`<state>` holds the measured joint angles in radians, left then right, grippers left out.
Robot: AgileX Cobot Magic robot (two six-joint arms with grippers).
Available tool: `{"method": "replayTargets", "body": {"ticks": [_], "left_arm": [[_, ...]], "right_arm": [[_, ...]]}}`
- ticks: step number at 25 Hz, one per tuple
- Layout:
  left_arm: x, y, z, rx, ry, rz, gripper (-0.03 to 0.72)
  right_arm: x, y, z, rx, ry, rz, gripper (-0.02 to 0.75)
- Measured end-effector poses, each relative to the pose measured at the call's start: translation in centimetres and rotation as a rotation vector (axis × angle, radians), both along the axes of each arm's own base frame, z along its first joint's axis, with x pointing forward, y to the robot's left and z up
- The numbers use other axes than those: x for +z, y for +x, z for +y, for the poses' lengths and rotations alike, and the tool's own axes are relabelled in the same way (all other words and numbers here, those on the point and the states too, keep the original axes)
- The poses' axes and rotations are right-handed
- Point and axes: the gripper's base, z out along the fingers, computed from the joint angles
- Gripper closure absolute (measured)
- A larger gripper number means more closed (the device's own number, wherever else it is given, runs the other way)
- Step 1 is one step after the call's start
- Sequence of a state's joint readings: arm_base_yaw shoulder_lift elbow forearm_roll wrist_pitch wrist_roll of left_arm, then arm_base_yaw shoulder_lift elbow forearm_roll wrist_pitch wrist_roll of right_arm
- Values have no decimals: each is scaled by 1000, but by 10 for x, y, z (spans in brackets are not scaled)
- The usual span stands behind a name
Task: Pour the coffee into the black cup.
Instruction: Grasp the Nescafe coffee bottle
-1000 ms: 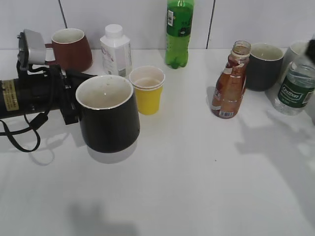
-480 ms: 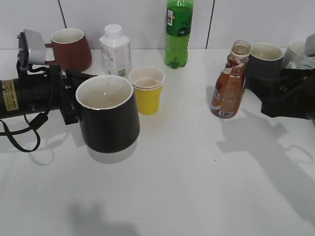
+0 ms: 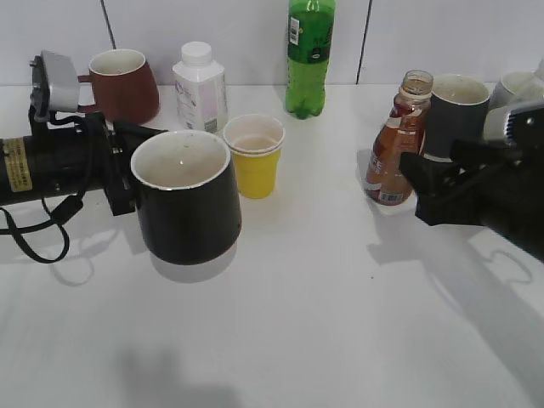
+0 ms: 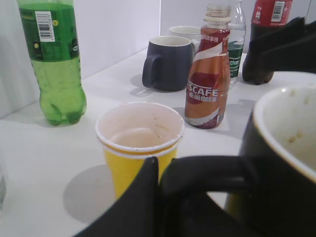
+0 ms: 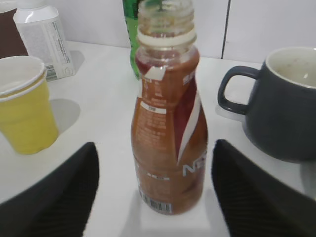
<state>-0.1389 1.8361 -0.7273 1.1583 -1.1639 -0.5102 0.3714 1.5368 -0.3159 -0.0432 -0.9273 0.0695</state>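
Right gripper point(image 5: 155, 197) has come in from the counter's right edge over the last second and now stands wide, just short of the coffee point(image 5: 169, 128), not touching. The coffee stands upright and uncapped near the back right, beside a grey mug point(image 3: 457, 110). My left gripper point(image 4: 158, 197) is clamped on the cup's point(image 3: 185, 200) handle, mouth up, toward the left edge. I judge the next step to be closing on the bottle; no pouring yet.

The coffee bottle point(image 5: 168, 133) stands upright and uncapped just ahead of the spread fingers point(image 5: 59, 192) of the right gripper point(image 5: 153, 197), untouched. A grey mug point(image 5: 286, 103) sits at three o'clock, a yellow cup point(image 5: 24, 111) at nine.
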Motion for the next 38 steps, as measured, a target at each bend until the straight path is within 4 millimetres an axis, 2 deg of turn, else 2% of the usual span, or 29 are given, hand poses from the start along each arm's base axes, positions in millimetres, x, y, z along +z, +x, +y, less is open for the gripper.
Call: {"method": "replayTargets", "body": {"ticks": [3, 5, 16, 25, 30, 38], "left_arm": [[0, 0, 0, 0, 0, 0, 652], [0, 0, 0, 0, 0, 0, 652], [0, 0, 0, 0, 0, 0, 652], [0, 0, 0, 0, 0, 0, 652], [0, 0, 0, 0, 0, 0, 652], [0, 0, 0, 1, -1, 0, 652]], "right_arm": [[-12, 5, 2, 3, 12, -22, 103], [-21, 8, 4, 3, 8, -8, 76], [-38, 45, 12, -56, 18, 15, 66], [-58, 73, 24, -57, 13, 28, 105], [-60, 75, 24, -58, 12, 28, 200], [-62, 66, 21, -59, 20, 6, 206]]}}
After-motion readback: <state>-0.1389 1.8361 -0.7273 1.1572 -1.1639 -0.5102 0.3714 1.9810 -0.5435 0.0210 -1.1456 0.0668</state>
